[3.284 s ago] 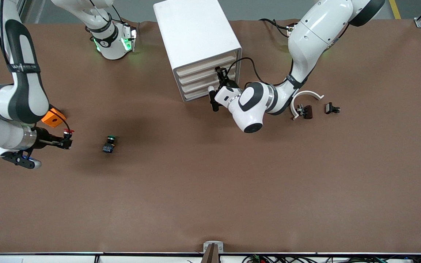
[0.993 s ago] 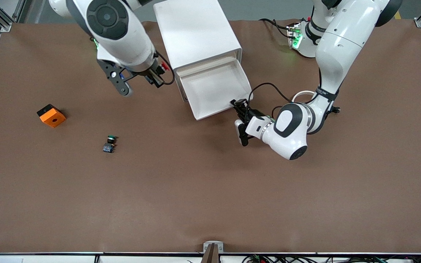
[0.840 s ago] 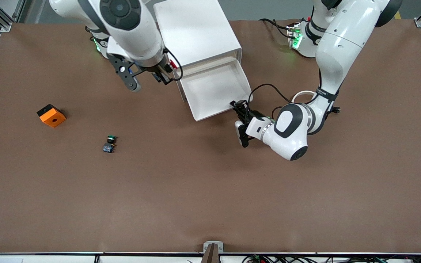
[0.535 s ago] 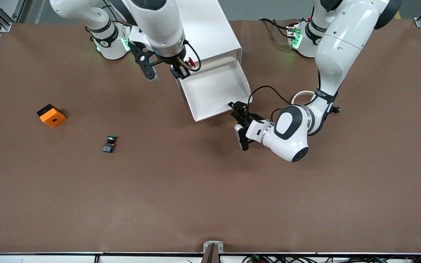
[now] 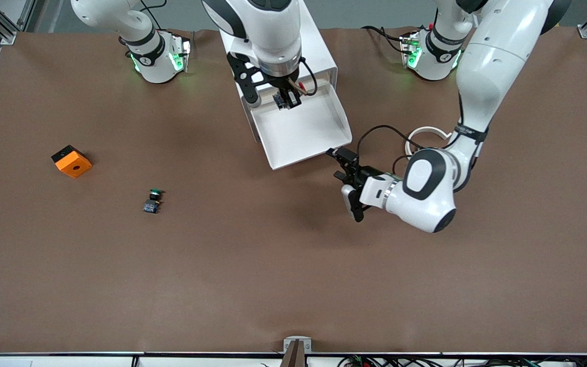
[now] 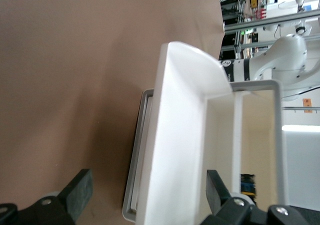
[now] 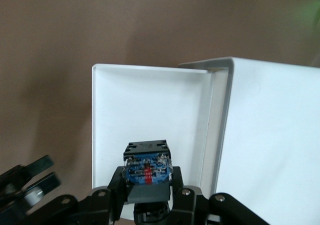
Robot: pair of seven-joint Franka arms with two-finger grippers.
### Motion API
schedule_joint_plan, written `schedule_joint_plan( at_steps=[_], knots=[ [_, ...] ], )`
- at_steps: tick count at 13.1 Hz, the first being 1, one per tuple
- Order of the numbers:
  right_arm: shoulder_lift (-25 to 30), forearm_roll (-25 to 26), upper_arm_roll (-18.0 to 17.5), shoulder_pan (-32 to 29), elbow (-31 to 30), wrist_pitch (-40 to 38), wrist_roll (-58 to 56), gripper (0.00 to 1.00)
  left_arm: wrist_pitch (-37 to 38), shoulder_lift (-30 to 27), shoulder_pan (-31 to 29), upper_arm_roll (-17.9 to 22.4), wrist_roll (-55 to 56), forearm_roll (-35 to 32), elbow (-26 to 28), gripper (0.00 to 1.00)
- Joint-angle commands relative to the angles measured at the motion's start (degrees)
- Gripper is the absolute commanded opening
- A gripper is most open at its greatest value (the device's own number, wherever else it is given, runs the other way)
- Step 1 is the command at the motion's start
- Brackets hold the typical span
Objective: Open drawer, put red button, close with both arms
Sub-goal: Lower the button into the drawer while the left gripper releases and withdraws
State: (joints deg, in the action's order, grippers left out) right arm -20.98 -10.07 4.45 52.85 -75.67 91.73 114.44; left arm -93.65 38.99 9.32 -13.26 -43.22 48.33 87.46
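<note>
Orange catches the eye first: a small orange block (image 5: 71, 161) sits on the brown desk (image 5: 222, 275) toward the right arm's end, with a green-capped button (image 5: 153, 201) near it, a little nearer the front camera. Midway along stands the white cabinet (image 5: 293, 35), its top drawer (image 5: 319, 142) pulled out. Over that open tray hangs the right end effector (image 5: 287, 99), pinching the red button (image 7: 147, 167) by its blue-grey base, cap turned toward the left arm's side. Just past the drawer's front corner, the left end effector (image 5: 347, 165) is spread wide and holds nothing. A white ring (image 5: 426, 133) lies by the left arm.
</note>
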Motion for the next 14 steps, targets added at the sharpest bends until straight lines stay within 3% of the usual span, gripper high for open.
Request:
schedule_joint_plan(
  at_steps=[1, 9, 14],
  knots=[
    [-1.86, -0.74, 0.65, 1.9, 0.88, 2.3, 4.02, 0.0, 4.07, -4.0, -3.5, 0.08, 0.85, -0.78, 1.31, 1.0],
    [-7.13, -0.3, 0.73, 6.47, 0.7, 7.58, 11.76, 0.0, 6.55, -16.13, -10.89, 0.08, 9.81, -19.75, 1.31, 1.0],
    [-11.26, -0.04, 0.73, 7.62, 0.35, 12.86, 15.02, 0.0, 6.37, -21.05, -18.89, 0.16, 10.08, -24.5, 1.04, 1.0]
  ],
)
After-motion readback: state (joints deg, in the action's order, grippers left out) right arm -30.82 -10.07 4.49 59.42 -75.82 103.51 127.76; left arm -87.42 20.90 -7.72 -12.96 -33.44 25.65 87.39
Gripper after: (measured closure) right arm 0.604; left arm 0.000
